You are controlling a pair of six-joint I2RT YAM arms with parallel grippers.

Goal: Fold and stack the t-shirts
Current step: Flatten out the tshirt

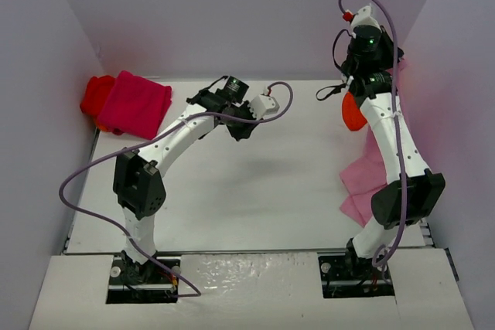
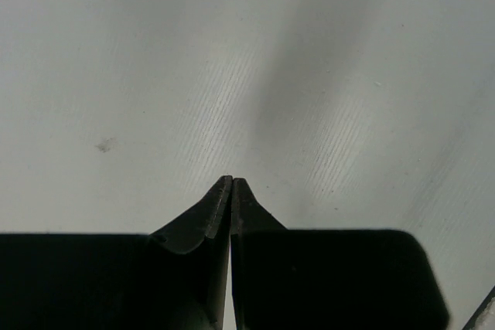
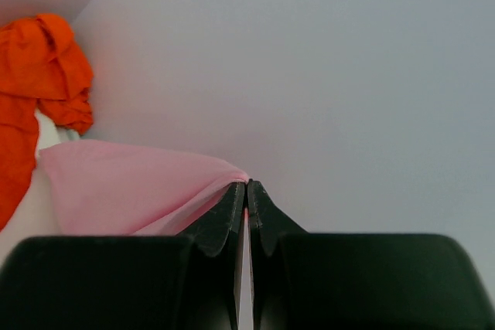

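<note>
Right claw (image 3: 247, 187): jaws pressed together, clamped on an edge of the light pink t-shirt (image 3: 131, 187). The arm is raised high on the right side. In the top view the pink cloth trails down behind the arm to the counter (image 1: 255, 191) at the near right, so it's partly lifted and not spread flat.

Left claw (image 2: 232, 183): jaws together with nothing between them, hovering over bare counter near the middle. It isn't touching any cloth.

Further out:
- orange t-shirt (image 3: 39, 90) is bunched up just beside the right arm, unfolded. Can't tell whether it's lying on the counter or caught up with the pink one.
- magenta t-shirt (image 1: 135, 103) is a neat folded rectangle in the far left corner.
- red t-shirt (image 1: 94, 96) pokes out from under or behind the magenta, touching it. Its fold quality is hidden.

Progress, my read: about halfway. Magenta and red look stacked. Pink is in hand at the pick-up/spread stage and hasn't been folded yet. Orange is untouched. Left to do: lay pink flat, fold it, put it on the stack, then repeat for orange.
</note>
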